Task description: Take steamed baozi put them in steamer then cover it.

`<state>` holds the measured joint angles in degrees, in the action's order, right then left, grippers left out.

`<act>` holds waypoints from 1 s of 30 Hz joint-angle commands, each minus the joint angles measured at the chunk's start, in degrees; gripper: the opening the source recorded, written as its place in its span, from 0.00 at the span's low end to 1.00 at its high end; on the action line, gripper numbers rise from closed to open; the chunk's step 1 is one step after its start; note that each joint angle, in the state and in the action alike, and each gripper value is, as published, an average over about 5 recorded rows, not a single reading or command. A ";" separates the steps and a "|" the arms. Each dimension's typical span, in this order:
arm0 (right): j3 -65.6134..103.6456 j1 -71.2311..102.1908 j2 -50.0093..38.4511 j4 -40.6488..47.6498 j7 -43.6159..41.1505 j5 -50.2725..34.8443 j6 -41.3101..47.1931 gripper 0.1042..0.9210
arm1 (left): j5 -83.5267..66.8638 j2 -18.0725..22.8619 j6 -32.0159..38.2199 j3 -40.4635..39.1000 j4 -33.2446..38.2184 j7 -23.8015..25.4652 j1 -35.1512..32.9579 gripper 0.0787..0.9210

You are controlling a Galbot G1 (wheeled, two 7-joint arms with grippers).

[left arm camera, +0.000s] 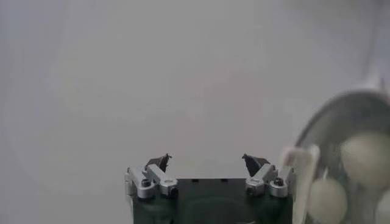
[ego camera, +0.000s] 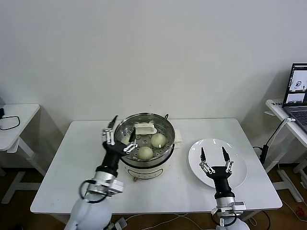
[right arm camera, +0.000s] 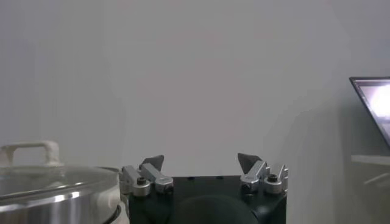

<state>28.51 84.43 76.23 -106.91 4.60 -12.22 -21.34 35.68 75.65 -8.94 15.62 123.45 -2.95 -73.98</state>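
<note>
The steamer point(ego camera: 165, 129) is a shiny steel pot on a white base at the table's middle. A glass lid with a white handle point(ego camera: 145, 128) lies over it; the right wrist view shows the lid point(right arm camera: 55, 182) resting on the steel rim. Three cream baozi show inside: one point(ego camera: 158, 140), another point(ego camera: 145, 152), and a third point(ego camera: 125, 139) partly behind my fingers. My left gripper point(ego camera: 122, 132) stands open at the pot's left rim, holding nothing point(left arm camera: 207, 159). My right gripper point(ego camera: 213, 152) is open and empty point(right arm camera: 201, 159) above the white plate point(ego camera: 240, 165).
The white table point(ego camera: 72, 182) carries the pot and plate. A laptop point(ego camera: 298, 91) sits on a side desk at the far right, with cables below it. Another small white desk point(ego camera: 14, 120) stands at the far left.
</note>
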 commanded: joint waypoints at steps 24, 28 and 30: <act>1.34 2.92 0.96 -5.55 2.30 0.64 4.85 0.88 | -31.34 6.02 16.33 17.69 -8.40 3.81 -11.93 0.88; 1.34 3.05 1.09 -5.69 2.54 1.36 5.18 0.88 | -31.75 6.20 16.46 17.91 -8.72 3.96 -12.08 0.88; 1.39 3.07 1.11 -5.75 2.64 1.53 5.34 0.88 | -31.78 6.28 16.59 17.92 -8.93 4.02 -12.14 0.88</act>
<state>29.72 87.40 77.27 -112.27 6.90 -11.41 -16.57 5.75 81.51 6.35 32.41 115.28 0.58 -85.22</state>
